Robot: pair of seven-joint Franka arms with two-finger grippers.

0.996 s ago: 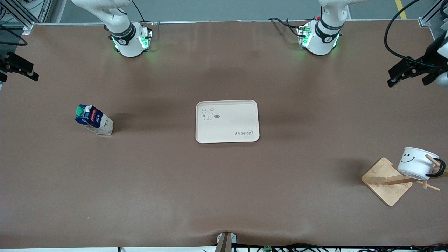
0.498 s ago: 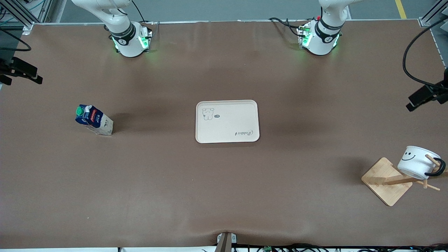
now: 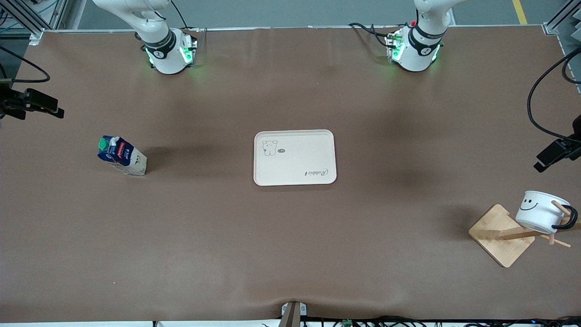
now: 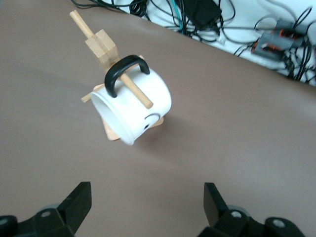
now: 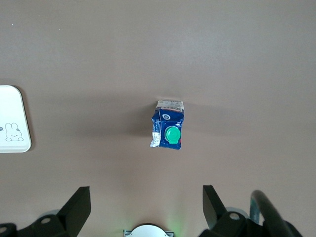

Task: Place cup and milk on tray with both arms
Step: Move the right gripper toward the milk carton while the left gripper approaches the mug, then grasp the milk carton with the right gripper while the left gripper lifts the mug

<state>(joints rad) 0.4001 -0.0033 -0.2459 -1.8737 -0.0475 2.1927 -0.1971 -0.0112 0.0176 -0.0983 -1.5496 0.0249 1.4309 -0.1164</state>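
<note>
The cream tray [image 3: 295, 159] lies at the table's middle; its corner shows in the right wrist view [image 5: 12, 126]. The milk [image 3: 120, 155] stands toward the right arm's end, green cap up [image 5: 168, 131]. The cup [image 3: 540, 211] hangs by its black handle on a wooden peg toward the left arm's end, tilted [image 4: 136, 106]. My left gripper [image 3: 553, 155] is open and empty in the air, above the table beside the cup [image 4: 147, 202]. My right gripper [image 3: 41, 106] is open and empty, high above the table near the milk [image 5: 146, 197].
The cup's wooden rack has a square base [image 3: 501, 234] and slanted pegs [image 4: 101, 47]. Cables [image 4: 222, 19] lie along the table's edge near the rack. The arm bases [image 3: 170, 50] [image 3: 415, 50] stand along the table's edge farthest from the front camera.
The left gripper has come down the front view toward the cup. The right gripper has shifted a little toward the milk. Cup, milk and tray have not moved.
</note>
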